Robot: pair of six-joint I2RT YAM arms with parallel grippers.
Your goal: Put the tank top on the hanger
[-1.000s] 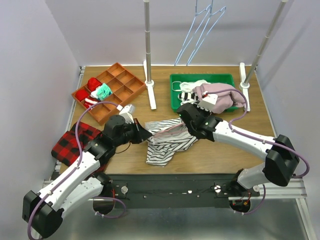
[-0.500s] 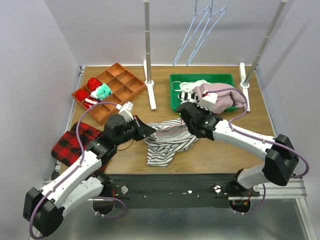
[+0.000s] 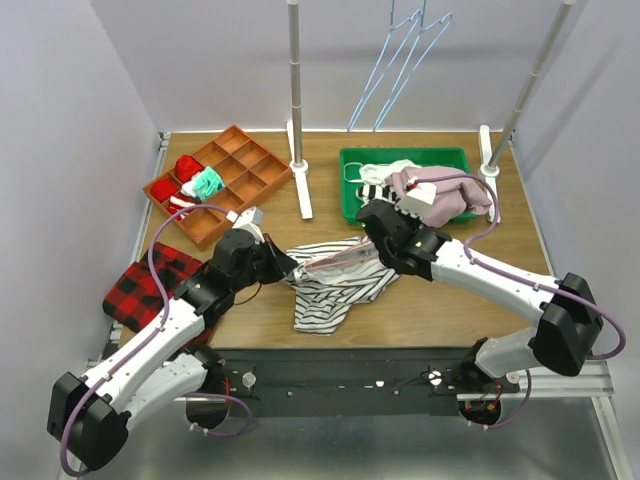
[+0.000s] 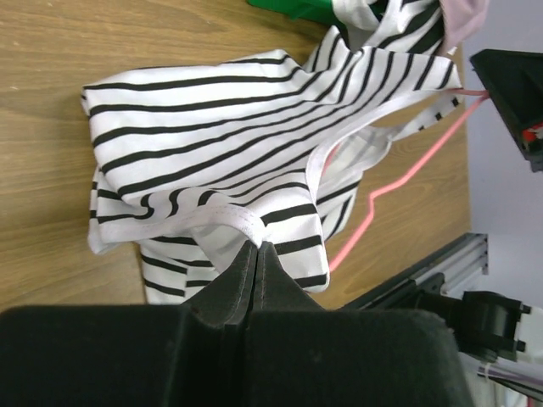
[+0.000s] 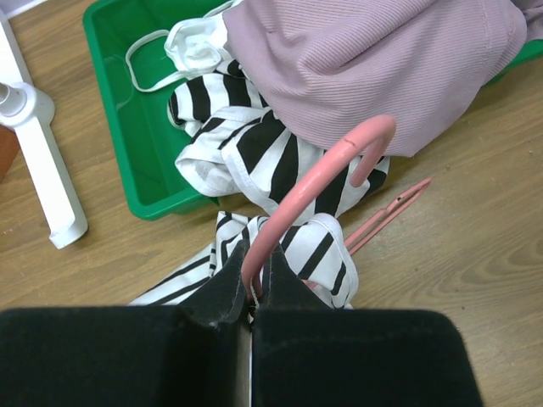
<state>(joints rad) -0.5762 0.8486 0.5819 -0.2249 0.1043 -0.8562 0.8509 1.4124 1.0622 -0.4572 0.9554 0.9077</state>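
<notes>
Left wrist view: the left fingers (image 4: 233, 284) pinch the tank top's (image 4: 229, 127) hem mid-tabletop (image 4: 102, 42), and the pink wire hanger (image 5: 316, 180), clamped by the right fingers (image 5: 222, 292), stretches left-right just beyond.

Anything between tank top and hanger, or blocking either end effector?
Nothing visible: the left end effector is shut on the tank top at its edge, the right end effector on the hanger by its hook, wire against cloth.

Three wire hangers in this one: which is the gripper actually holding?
The pink hanger, its hook pinched in the right gripper. The two light blue hangers hang free at the back, with no gripper touching them.
</notes>
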